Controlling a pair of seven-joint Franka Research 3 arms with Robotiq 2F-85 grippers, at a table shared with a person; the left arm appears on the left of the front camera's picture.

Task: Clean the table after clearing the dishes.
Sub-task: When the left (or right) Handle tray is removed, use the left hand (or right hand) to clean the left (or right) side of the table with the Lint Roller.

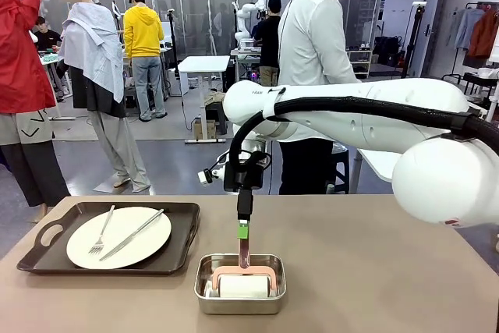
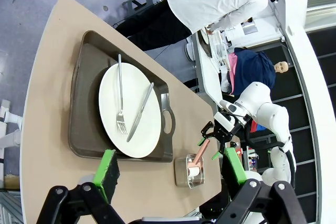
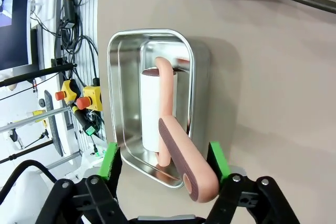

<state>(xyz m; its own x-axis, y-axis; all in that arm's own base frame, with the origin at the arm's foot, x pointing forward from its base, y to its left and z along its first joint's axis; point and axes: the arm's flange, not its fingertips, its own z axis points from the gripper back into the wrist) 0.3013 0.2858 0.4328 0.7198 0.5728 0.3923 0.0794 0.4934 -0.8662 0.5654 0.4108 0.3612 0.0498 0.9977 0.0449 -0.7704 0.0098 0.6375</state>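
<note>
Lint roller (image 1: 243, 286) is laid in the steel pan (image 1: 204, 302) on the surface (image 1: 374, 271) at lower centre frame, its pink handle (image 3: 181, 153) raised straight into the right claw (image 3: 163, 160), whose jaws are parted astride it, unclamped.

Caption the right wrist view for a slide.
Right gripper, jaws straddling the pink handle of a lint roller in a steel pan on the table.

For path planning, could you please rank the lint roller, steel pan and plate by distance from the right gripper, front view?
1. Lint roller, between the right gripper's fingers.
2. Steel pan, just below it.
3. White plate, in the tray, left.
</note>
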